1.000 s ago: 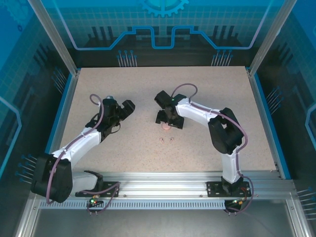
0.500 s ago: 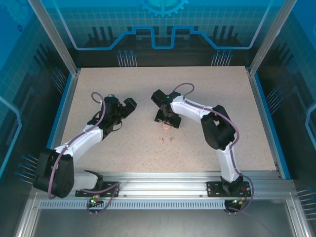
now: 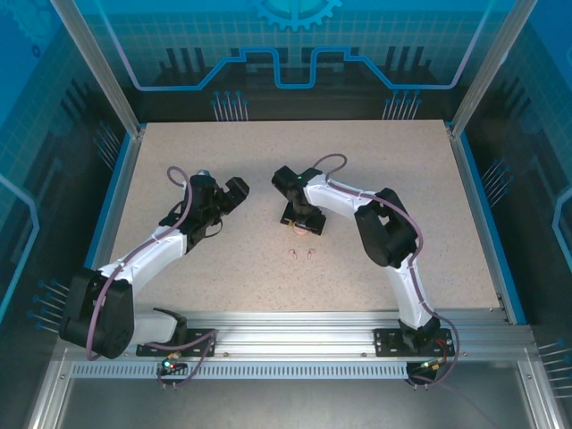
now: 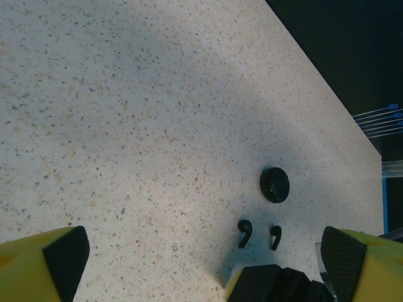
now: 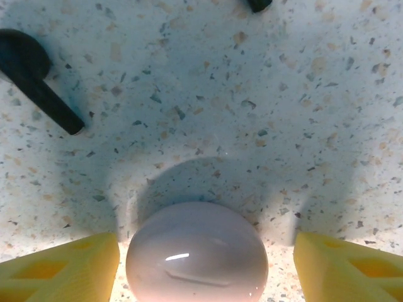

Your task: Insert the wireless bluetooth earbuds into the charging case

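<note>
Black earbuds — two of them — lay side by side on the speckled table, out in the open just in front of the right gripper. That gripper was low over a pale round case, its yellow fingers standing apart on either side of the glossy shell, a slim gap showing on each flank and nothing held. One of the black earbuds lay on the table just beyond the case in the right wrist view. From the left wrist, both black earbuds were seen lying close together beside a black round case, apart from it. The left gripper hung above bare tabletop with its jaws spread wide — empty, well apart from the right one.
</note>
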`<state>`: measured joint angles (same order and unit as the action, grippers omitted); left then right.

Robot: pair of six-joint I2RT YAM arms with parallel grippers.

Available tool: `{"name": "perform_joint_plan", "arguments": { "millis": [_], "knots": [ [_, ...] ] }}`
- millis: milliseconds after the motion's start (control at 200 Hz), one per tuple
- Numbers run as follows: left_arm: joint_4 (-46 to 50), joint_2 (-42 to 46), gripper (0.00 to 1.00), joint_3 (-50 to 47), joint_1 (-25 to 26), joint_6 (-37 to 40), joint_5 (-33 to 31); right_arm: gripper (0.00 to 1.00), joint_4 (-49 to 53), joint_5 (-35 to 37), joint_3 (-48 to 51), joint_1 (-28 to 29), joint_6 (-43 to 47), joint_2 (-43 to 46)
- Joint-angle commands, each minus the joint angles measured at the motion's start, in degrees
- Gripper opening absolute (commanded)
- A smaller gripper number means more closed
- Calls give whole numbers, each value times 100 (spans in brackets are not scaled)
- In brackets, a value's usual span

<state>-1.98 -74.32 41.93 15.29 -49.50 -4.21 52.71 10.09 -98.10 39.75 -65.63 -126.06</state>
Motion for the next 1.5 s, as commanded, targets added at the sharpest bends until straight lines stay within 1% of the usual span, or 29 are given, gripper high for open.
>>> {"name": "perform_joint_plan", "arguments": {
  "millis": [0,410,550,665,845,965,1105,1206,1356,1496],
  "knots": [
    [-82,-78,99,163,53,-24,47,73,124,29,-101,59,-108,-99],
    [-2,-47,99,132,79,18,42,58,-153,-18,182,77,-73,27],
    [90,-38,99,127,80,63,33,51,-264,-27,323,87,4,149],
    [72,-12,99,69,79,102,51,46,-378,-36,475,112,54,293],
    [-122,99,99,-176,97,138,58,41,-647,-107,884,152,77,731],
    [-771,278,99,-656,128,76,151,41,-812,-144,1112,157,60,1129],
    [-1916,335,99,-1258,191,95,613,42,-968,-272,1212,49,37,1562],
    [-2531,324,99,-1528,378,167,595,42,-1170,-538,1183,-148,-57,1754],
    [-3377,46,99,-1594,641,400,868,42,-1384,-952,910,-450,-245,1814],
    [-4108,-396,99,-1513,832,423,1235,42,-1518,-1263,686,-659,-547,1739]
  ]
}}
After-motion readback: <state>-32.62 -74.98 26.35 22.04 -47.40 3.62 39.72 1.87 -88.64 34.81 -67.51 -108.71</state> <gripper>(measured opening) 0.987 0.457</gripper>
